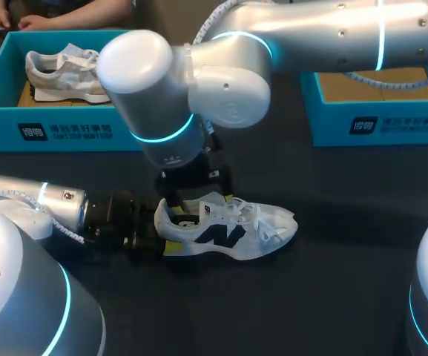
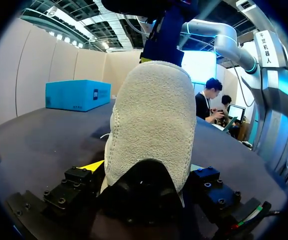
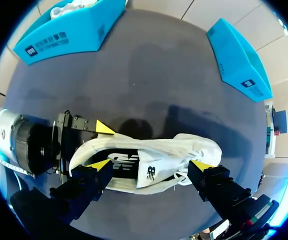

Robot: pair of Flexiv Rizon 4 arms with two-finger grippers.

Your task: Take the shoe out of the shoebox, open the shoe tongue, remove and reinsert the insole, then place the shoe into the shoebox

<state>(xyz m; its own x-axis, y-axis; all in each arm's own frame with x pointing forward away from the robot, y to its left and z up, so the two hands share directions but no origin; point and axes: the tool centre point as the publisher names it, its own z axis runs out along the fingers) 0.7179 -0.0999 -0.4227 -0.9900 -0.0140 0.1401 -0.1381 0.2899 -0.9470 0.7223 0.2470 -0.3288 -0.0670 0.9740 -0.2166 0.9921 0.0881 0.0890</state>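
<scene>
A white shoe (image 1: 232,230) with a dark side logo lies on the dark table, toe to the right. My left gripper (image 1: 162,231) comes in low from the left. Its fingers (image 2: 91,167) sit on both sides of the pale heel (image 2: 151,125), gripping it. My right gripper (image 3: 149,165) hangs open above the shoe (image 3: 148,160). One yellow tip is over the shoe's mouth near the heel, the other towards the toe. In the head view the right gripper (image 1: 199,193) points down just behind the tongue. The left gripper's yellow tip (image 3: 105,128) presses against the heel's side.
A blue shoebox (image 1: 65,132) at the back left holds a second, grey-and-white shoe (image 1: 64,73). A person's hands (image 1: 2,18) are just behind it. Another blue box (image 1: 380,122) stands at the back right. My right arm's big elbow (image 1: 169,89) hangs over the table's middle.
</scene>
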